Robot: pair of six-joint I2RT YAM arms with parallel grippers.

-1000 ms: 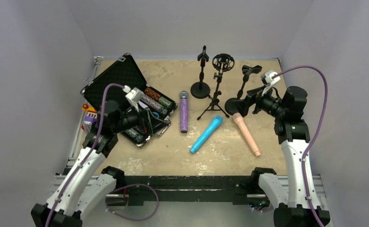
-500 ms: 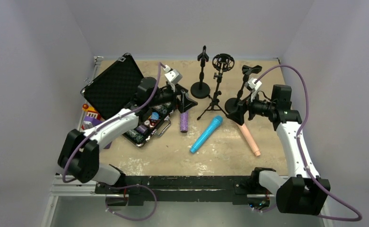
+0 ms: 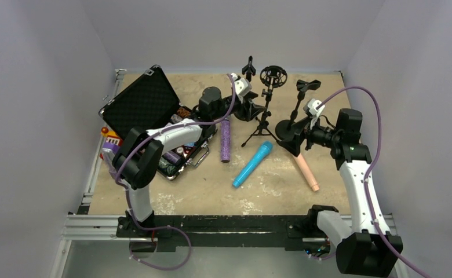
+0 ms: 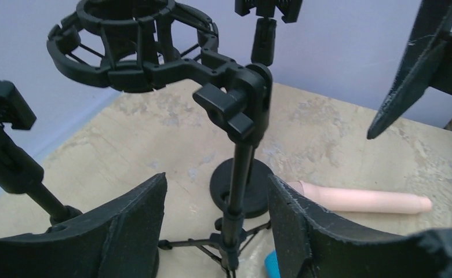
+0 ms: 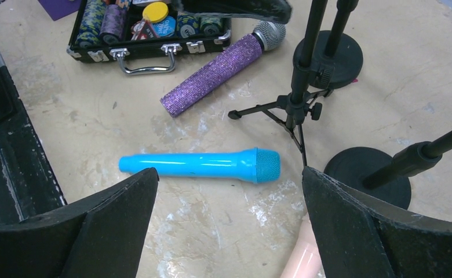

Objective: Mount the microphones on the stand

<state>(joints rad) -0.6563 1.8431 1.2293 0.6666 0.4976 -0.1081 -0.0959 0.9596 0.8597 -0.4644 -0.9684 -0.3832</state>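
Three microphones lie on the table: a glittery purple one [image 3: 225, 141], a blue one [image 3: 252, 164] and a peach-pink one [image 3: 306, 172]. Behind them stand a round-base stand [image 3: 247, 87], a tripod stand with a ring mount [image 3: 268, 104] and a clip stand on a round base [image 3: 298, 107]. My left gripper [image 3: 252, 109] reaches in by the tripod. In the left wrist view its jaws are open either side of the tripod's pole [image 4: 239, 185], not touching it. My right gripper [image 5: 229, 214] hangs open over bare table between the blue microphone [image 5: 200, 164] and the pink microphone's head [image 5: 302, 258].
An open black case [image 3: 148, 107] holding poker chips sits at the left, its handle [image 5: 145, 63] facing the purple microphone. A small purple and orange box [image 3: 109, 145] lies beyond the case at the table's left edge. Walls close in on three sides.
My left arm swung right from the case to the stands, and its jaws narrowed. My right gripper dropped down and left toward the pink microphone's head, staying open.
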